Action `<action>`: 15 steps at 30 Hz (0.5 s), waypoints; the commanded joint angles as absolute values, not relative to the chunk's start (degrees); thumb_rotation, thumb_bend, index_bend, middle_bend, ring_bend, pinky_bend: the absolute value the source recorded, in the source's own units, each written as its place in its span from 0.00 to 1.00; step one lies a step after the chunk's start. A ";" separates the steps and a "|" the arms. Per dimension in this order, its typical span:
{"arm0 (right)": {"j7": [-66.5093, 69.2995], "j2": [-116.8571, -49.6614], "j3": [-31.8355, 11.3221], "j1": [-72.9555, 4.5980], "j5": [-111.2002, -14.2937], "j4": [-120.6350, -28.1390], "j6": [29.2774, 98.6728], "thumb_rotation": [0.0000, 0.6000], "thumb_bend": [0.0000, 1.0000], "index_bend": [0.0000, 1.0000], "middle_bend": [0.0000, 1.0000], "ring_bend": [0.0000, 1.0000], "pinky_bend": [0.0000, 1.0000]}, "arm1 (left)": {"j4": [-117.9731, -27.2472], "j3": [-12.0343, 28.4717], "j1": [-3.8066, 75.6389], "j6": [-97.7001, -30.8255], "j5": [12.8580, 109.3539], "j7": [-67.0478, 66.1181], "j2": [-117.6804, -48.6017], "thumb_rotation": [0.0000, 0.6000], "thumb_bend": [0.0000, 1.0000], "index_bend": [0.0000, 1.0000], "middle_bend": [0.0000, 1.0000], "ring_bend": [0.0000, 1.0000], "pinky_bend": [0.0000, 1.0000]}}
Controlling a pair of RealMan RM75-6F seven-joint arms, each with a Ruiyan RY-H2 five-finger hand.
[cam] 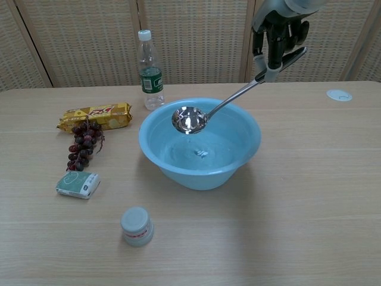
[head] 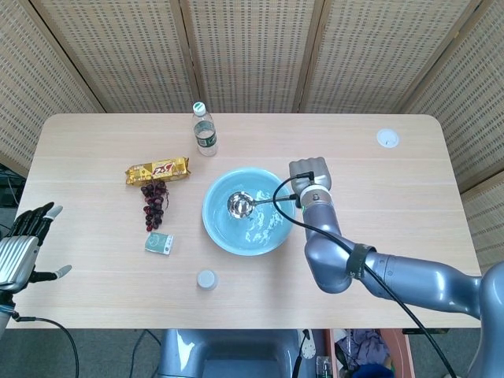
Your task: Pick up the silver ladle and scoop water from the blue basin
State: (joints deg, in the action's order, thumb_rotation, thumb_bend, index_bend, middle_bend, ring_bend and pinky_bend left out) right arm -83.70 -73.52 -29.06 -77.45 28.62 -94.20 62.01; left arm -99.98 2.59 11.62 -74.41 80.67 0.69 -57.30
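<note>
The blue basin (head: 224, 230) (cam: 238, 156) holds water near the table's middle. My right hand (head: 310, 175) (cam: 278, 37) grips the end of the silver ladle's handle at the basin's right rim. The silver ladle (head: 239, 205) (cam: 189, 120) slants down to the left, and its bowl hangs above the water over the basin's left half, dripping. My left hand (head: 24, 244) stays open, palm down, off the table's left edge, far from the basin; the chest view does not show it.
A water bottle (head: 204, 130) stands behind the basin. A snack pack (head: 158, 169), grapes (head: 153, 203) and a small green packet (head: 159, 243) lie to its left. A capped jar (head: 206, 279) sits in front, and a white disc (head: 387, 138) lies at the far right.
</note>
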 commanded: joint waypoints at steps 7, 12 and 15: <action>-88.82 -71.23 -30.84 -79.63 38.74 -92.22 63.04 1.00 0.92 0.78 0.93 0.91 1.00 | -99.96 2.64 11.79 -74.11 80.26 0.25 -57.44 1.00 0.00 0.00 0.00 0.00 0.00; -92.29 -70.89 -32.65 -79.93 44.04 -89.33 63.09 1.00 0.93 0.78 0.93 0.91 1.00 | -99.83 2.67 11.92 -73.82 79.95 0.04 -57.57 1.00 0.00 0.00 0.00 0.00 0.00; -93.67 -71.23 -33.49 -79.76 45.65 -87.70 63.17 1.00 0.93 0.78 0.93 0.91 1.00 | -99.88 2.78 12.00 -73.70 79.69 0.02 -57.53 1.00 0.00 0.00 0.00 0.00 0.00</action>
State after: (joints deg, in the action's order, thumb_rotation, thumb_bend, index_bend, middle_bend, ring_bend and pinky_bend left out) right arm -93.04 -71.15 -32.97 -79.76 45.06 -88.33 63.11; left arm -99.87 2.77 12.00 -73.71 79.69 0.02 -57.53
